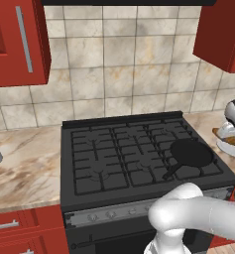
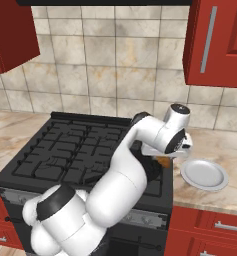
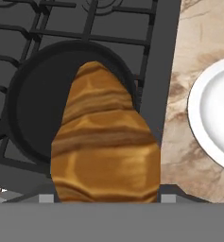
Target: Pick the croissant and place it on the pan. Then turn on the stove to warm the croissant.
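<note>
The croissant (image 3: 104,146) is off the table and in the air, clamped between the jaws of the gripper (image 3: 104,198); in the hand view it rises large from between the fingertips, its golden, brown-ridged body hanging over the right part of the pan (image 3: 42,108). The pan sits on the front right burner of the stove (image 1: 114,158), its short handle pointing toward the front edge, and its black inside looks bare, with nothing resting in it. The white plate (image 2: 205,175) lies on the marble table (image 2: 210,192) just beside the stove's right edge and has nothing on it (the pastry's likely starting place, though that is only a guess). In the right base view the arm bends across the stove with the hand near that right edge, and a bit of orange shows under the hand. So the pick looks done and the carry is well along: the croissant is over the pan's right side, not yet centred and not yet set down. Left to do, as I judge it: bring the pastry fully over the pan, lower and release it, then reach for the knobs (image 1: 111,214) on the silver front strip and turn on the burner under the pan. No flame shows at any burner.
</note>
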Robot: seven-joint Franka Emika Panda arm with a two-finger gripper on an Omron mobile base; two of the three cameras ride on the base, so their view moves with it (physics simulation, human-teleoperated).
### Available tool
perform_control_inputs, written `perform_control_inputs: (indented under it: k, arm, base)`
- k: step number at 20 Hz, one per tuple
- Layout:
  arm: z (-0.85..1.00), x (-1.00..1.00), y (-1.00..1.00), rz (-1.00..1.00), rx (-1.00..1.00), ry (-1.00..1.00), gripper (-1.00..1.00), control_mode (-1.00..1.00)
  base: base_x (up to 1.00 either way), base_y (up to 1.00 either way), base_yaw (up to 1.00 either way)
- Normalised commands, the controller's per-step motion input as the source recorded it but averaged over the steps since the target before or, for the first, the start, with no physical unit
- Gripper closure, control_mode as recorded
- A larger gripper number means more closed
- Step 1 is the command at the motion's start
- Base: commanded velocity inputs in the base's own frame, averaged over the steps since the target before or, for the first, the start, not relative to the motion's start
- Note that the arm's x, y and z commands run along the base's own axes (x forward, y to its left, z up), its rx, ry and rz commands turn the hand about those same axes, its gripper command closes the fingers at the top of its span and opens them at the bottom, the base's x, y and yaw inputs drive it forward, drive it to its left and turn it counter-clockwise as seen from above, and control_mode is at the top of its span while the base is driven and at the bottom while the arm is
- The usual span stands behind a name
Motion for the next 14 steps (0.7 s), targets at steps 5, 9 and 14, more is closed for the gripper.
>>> perform_control_inputs:
  k: [5, 9, 14]
  arm:
    - [0.0, -0.05, 0.69, 0.01, -0.02, 0.0, 1.0, -1.0]
    - [-0.03, -0.02, 0.58, 0.0, -0.02, 0.0, 1.0, -1.0]
    - [-0.05, 0.0, 0.31, 0.0, -0.02, 0.0, 1.0, -1.0]
  base:
    - [0.0, 0.0, 0.0]
    - [0.0, 0.0, 0.0]
    - [0.0, 0.0, 0.0]
